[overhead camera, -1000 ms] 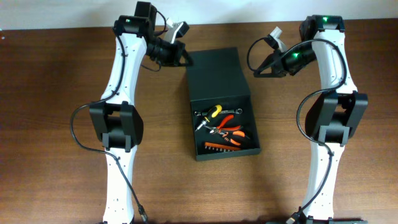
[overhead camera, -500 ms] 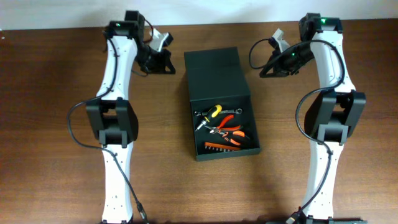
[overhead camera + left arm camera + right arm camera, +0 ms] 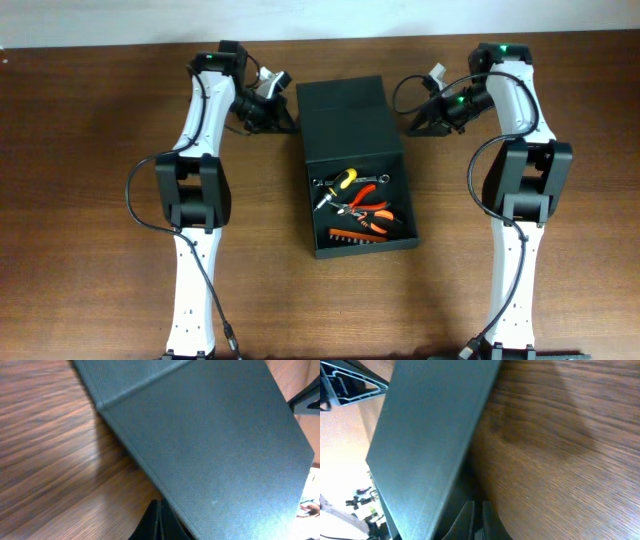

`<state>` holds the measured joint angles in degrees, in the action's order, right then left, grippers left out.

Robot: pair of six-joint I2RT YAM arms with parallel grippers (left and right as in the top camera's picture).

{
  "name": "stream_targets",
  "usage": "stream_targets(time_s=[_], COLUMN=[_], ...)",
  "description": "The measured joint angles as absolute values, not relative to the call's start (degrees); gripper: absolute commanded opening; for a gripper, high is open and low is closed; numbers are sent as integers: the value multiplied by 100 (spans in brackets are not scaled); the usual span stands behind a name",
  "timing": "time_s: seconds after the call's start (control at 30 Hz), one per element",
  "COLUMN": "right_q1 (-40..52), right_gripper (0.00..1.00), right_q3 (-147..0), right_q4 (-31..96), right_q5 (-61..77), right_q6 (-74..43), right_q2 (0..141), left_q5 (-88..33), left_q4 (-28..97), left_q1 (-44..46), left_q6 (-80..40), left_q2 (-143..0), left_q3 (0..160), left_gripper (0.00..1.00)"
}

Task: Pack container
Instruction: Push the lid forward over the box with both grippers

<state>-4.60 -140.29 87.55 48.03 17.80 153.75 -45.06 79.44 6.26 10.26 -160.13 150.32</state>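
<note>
The container [image 3: 345, 115] is a dark green-black box in the middle of the table, its flap lid open and lying back. Inside it lie a yellow-handled screwdriver [image 3: 340, 181], orange pliers [image 3: 372, 203] and an orange bit set [image 3: 356, 237]. My left gripper [image 3: 287, 120] is shut, low at the lid's left edge. In the left wrist view its fingertips [image 3: 160, 521] sit beside the lid [image 3: 215, 435]. My right gripper [image 3: 412, 122] is shut at the lid's right edge. In the right wrist view its fingertips [image 3: 477, 522] sit beside the lid [image 3: 425, 435].
The brown wooden table [image 3: 90, 200] spreads around the box. The white arm columns stand to the left [image 3: 190, 200] and right [image 3: 520, 190] of the box.
Both grippers have moved down to the lid's side edges. The box and tools have not moved.
</note>
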Motion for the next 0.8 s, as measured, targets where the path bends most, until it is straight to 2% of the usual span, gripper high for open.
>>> stream_targets(time_s=[0.8], right_q1=[-301], right_gripper=[6], right_q3=[-14022], right_q4=[8941], right_q5=[4685], right_q6=[1903], right_q2=[15683], left_q5=[-4528], left_q4=[7867], left_q1=[814], left_q6=[998], left_q2=[-16033], left_q3=[15032], left_gripper=[2])
